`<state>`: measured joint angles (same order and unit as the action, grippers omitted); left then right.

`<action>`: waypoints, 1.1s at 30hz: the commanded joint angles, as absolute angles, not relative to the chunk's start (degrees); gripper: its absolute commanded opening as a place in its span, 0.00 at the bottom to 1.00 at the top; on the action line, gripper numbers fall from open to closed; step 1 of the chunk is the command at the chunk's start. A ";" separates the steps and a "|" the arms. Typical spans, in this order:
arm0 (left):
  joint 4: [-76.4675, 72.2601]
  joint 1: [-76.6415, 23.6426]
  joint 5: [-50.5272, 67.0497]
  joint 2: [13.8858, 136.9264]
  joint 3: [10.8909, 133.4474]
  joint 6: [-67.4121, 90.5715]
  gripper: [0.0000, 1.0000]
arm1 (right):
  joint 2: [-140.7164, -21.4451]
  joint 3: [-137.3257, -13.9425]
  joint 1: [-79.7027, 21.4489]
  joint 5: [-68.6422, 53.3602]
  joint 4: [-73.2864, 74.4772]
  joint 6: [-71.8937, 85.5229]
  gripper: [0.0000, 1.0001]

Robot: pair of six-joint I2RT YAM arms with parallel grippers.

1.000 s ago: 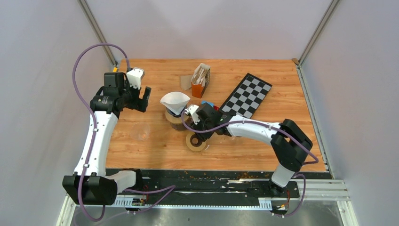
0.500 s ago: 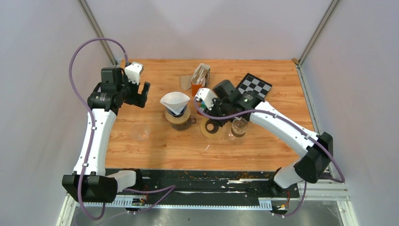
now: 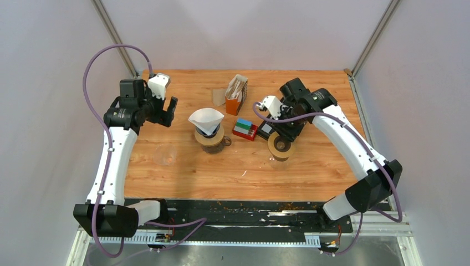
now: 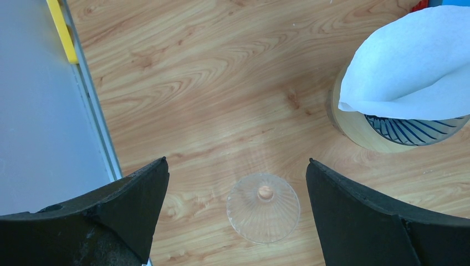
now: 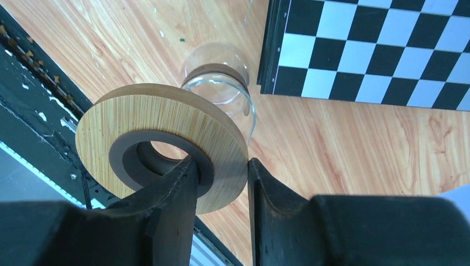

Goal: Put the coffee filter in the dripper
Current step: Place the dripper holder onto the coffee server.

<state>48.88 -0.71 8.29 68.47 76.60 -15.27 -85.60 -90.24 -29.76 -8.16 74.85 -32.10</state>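
Logging the scene, biggest item first: one wooden table (image 3: 310, 172), one checkerboard (image 5: 377, 50) at its far right, two arms. My left gripper (image 4: 236, 162) hangs with jaws spread wide and nothing between them, above one clear ribbed glass piece (image 4: 263, 208). My right gripper (image 5: 221, 163) is clamped on one wooden ring (image 5: 161, 119), held over one glass cup (image 5: 219, 66). One dripper (image 4: 410, 130) stands mid-table in a wooden collar (image 4: 354, 130). The one loose coffee filter (image 4: 410, 66) sits in its mouth, standing proud and lopsided. I judge placing nearly done, with only seating left. The next move calls for my right gripper lowering the wooden ring onto the glass cup. Also counted: one filter box (image 3: 237, 91), one small coloured box (image 3: 244, 128)
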 commanded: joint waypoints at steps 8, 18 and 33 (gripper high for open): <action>48.25 -0.31 9.31 67.19 77.04 -17.01 1.00 | -92.58 -94.13 -25.58 -9.68 77.60 -36.04 0.12; 48.09 -0.35 8.96 66.94 76.30 -17.68 1.00 | -95.98 -94.97 -25.40 -9.19 77.61 -36.38 0.12; 47.97 -0.35 8.52 66.21 75.26 -17.86 1.00 | -96.20 -92.07 -25.25 -7.16 76.34 -36.47 0.20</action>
<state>48.84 -0.71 8.49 68.10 75.42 -16.88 -96.38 -92.44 -25.47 -7.60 77.10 -35.33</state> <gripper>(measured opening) 1.000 0.348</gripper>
